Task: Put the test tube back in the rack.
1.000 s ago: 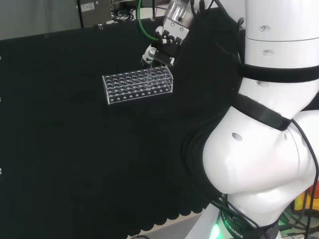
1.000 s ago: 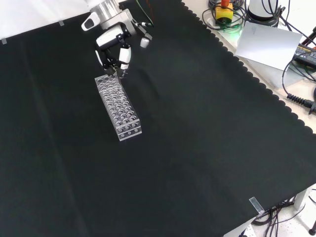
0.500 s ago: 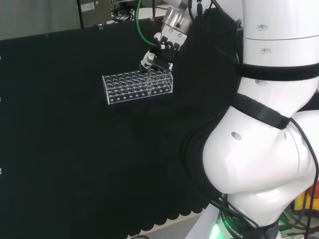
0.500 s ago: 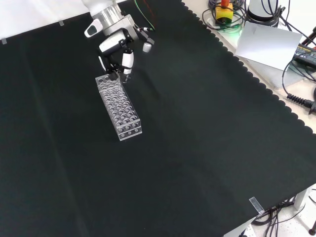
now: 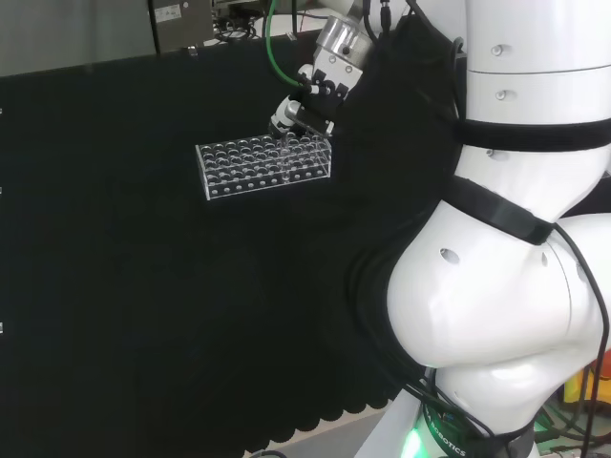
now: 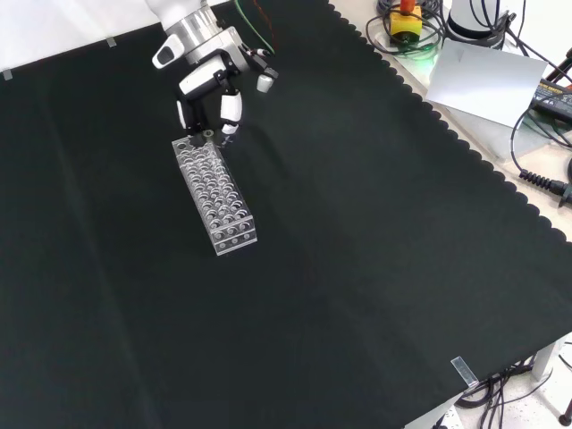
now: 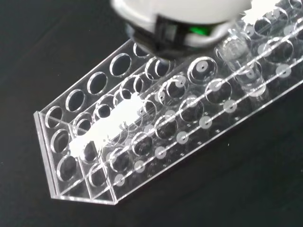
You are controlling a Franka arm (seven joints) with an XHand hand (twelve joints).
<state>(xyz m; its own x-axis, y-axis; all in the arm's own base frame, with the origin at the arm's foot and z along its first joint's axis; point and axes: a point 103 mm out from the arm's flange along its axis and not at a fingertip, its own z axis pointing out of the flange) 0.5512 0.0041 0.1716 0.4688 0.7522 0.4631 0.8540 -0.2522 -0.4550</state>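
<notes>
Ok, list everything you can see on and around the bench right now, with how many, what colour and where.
Test tube rack: one, clear plastic with rows of round holes, on the cloth, upper left in the front view.
Test tube: one, clear, standing in a hole of the rack near the end under the robot hand, as the wrist view shows.
Cloth: one, black, covering the bench.
Paper sheet: one, white, off the cloth at the front view's upper right.
Cables: several, black, beside the sheet at the right edge.
Robot hand: one, black and white, over the rack's far end; whether its fingers touch the tube is unclear.
Arm links: white, large, at the head view's right.
</notes>
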